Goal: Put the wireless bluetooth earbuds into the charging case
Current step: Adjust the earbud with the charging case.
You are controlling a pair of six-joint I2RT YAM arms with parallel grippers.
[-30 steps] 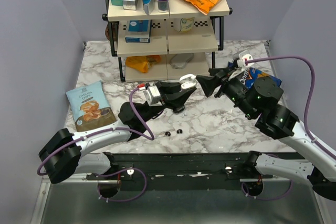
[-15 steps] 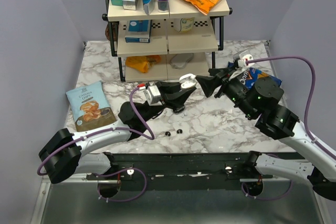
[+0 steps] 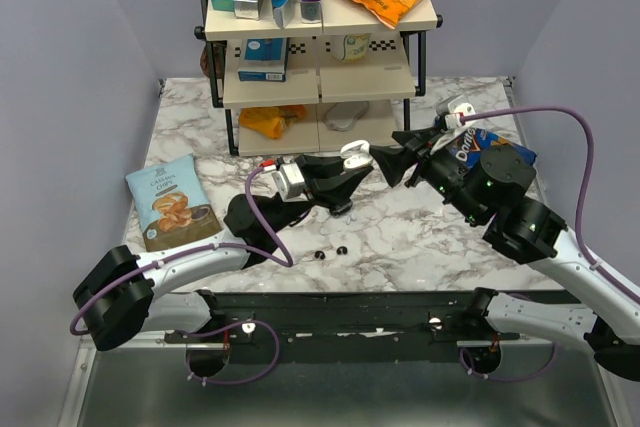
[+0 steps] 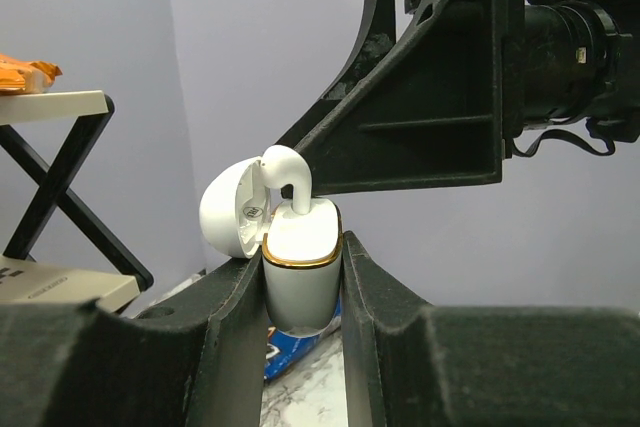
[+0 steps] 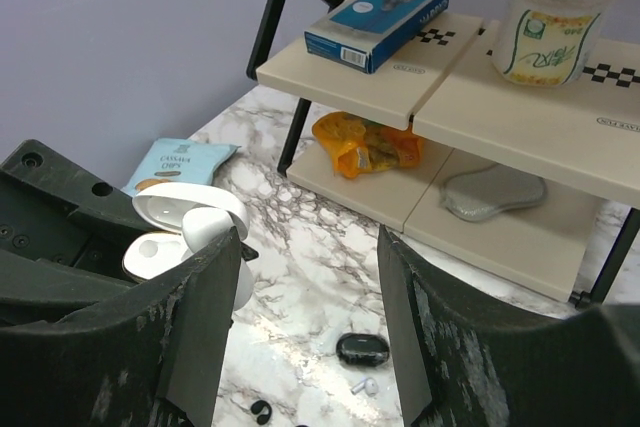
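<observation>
The left tool (image 4: pixel 301 265) is clamped on a white gold-rimmed plastic charging case (image 4: pixel 300 282), lid flipped back, a white stemmed earbud (image 4: pixel 283 173) standing in its top. The right tool (image 5: pixel 308 239), jaws apart and empty, has one finger just beside that earbud; below it a glossy black oval case (image 5: pixel 362 349) lies on the marble desk (image 5: pixel 300 282)

earbud (image 4: pixel 285 172) in charging case (image 4: pixel 300 267)
</observation>
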